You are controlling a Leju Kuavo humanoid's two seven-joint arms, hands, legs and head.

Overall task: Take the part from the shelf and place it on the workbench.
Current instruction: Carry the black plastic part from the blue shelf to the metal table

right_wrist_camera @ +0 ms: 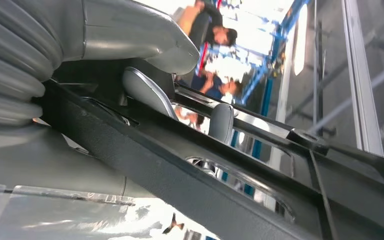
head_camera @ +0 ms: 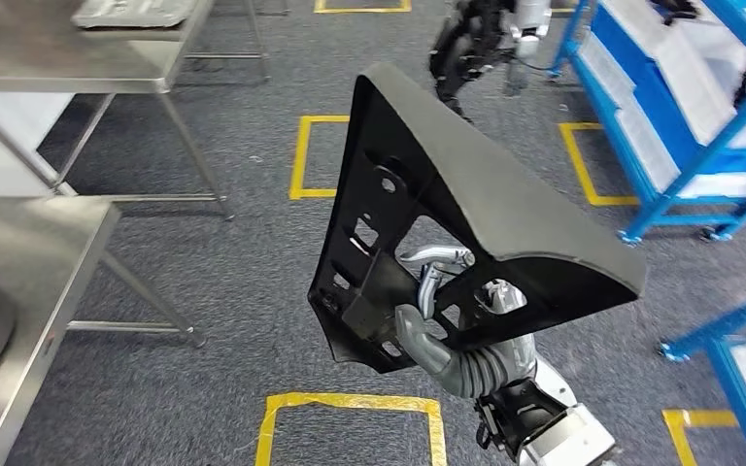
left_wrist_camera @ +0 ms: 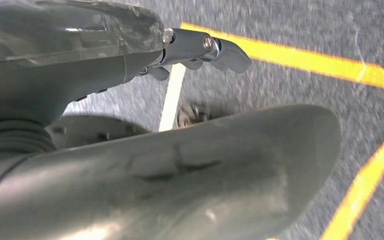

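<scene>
- My head view looks down from high at the carpet floor (head_camera: 204,320).
- My left wrist view sits close behind the left hand (left_wrist_camera: 130,165), facing that floor.
- My right wrist view hugs the part (right_wrist_camera: 220,185), looking upward.

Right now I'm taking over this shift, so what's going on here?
The robot's right hand grips a large black part, carrying it tilted above the grey carpet between the blue shelf and the steel workbench. The part isn't on the workbench yet. The left hand holds nothing, above yellow floor tape.
</scene>
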